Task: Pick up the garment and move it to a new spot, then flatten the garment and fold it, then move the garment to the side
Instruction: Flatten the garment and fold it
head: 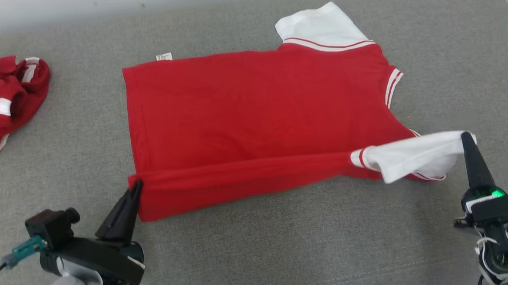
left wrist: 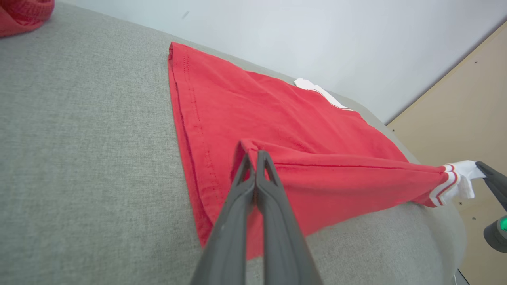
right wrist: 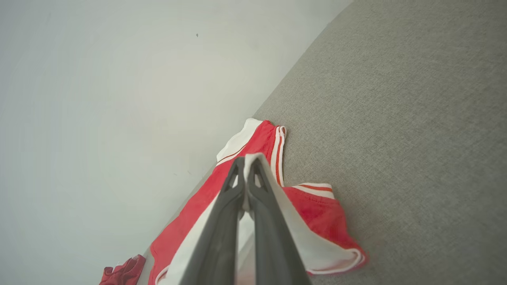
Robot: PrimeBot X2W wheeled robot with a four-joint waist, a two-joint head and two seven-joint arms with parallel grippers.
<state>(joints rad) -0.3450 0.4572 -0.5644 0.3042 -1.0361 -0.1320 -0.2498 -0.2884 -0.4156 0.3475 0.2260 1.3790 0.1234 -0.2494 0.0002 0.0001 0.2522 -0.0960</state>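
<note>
left gripper (head: 137,184) pinching garment (head: 256,107) corner; right gripper (head: 466,136) pinching its white sleeve (head: 415,155).

Head cam looked down from up high at the grey woven-fabric surface (head: 259,246), catching the whole flat red fabric shirt with white sleeves (head: 252,112). Left wrist cam sat low and close at its hem corner, facing the pale wall (left wrist: 317,31). Right wrist cam hugged the sleeve end. All three shared that shirt.

No text is legible; the white tag (head: 164,56) on the red garment (head: 252,116) perhaps bears print, too small.
</note>
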